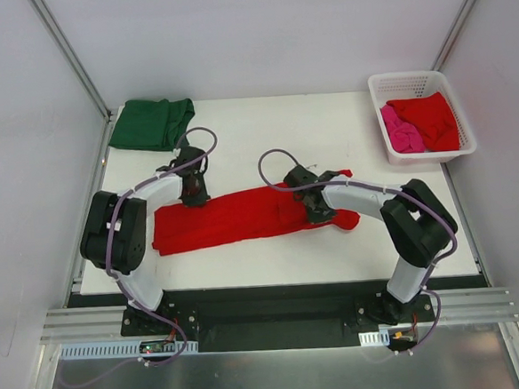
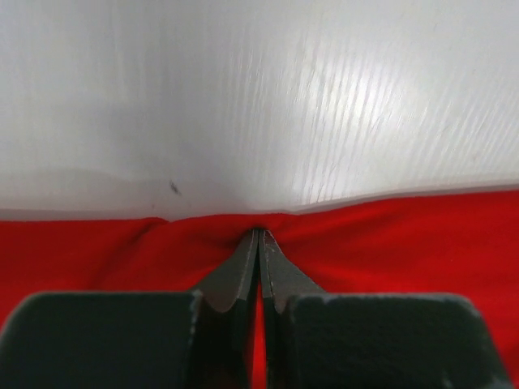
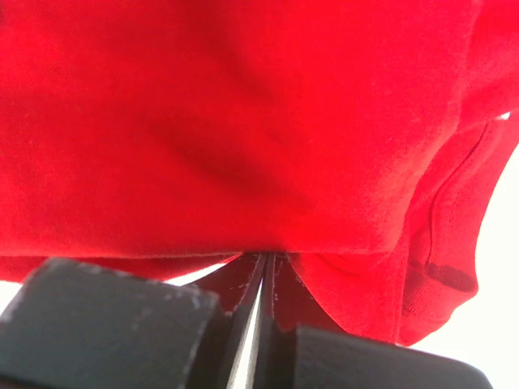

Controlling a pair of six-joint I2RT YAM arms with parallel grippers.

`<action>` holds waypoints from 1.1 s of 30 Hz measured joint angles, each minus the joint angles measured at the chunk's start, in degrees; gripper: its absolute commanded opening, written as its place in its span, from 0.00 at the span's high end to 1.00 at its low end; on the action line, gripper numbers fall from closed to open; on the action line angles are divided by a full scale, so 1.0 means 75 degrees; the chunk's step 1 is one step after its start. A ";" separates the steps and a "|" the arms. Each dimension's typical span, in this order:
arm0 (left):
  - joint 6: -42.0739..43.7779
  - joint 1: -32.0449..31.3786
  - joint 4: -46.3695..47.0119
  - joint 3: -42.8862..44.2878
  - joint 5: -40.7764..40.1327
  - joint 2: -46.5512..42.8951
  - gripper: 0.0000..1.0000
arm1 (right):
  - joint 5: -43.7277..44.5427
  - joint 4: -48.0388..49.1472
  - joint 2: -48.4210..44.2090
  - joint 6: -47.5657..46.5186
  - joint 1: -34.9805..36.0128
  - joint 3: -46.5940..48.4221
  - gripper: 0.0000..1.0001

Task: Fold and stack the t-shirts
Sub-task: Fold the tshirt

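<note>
Cloth first: the red t-shirt [image 1: 243, 215] lies across the middle of the table [image 1: 326, 127], its long axis running 9 to 3 o'clock. We read both tools as pinched narrow on it. The left gripper [image 1: 195, 196] bites the far edge near the 9 o'clock end, where fabric puckers into the tips. The right gripper [image 1: 318, 210] nips a fold toward 3 o'clock. With one arm at each end, we judge the coming move swings the shirt to a diagonal. The green t-shirt [image 1: 150, 124] sits folded at 11 o'clock.
</note>
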 measured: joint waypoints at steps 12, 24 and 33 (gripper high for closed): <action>-0.0402 -0.0015 -0.0443 -0.1125 0.0708 -0.1075 1.00 | 0.0041 -0.0187 0.0621 -0.0341 -0.0195 0.0863 0.99; -0.0743 -0.0711 -0.0752 -0.1612 0.1189 -0.1580 1.00 | -0.0909 -0.0198 0.1390 -0.0956 -0.1119 0.2002 0.99; -0.1177 -0.1708 -0.1011 -0.1789 0.1641 -0.1772 1.00 | -0.1926 -0.0312 0.2308 -0.1419 -0.1883 0.3433 0.99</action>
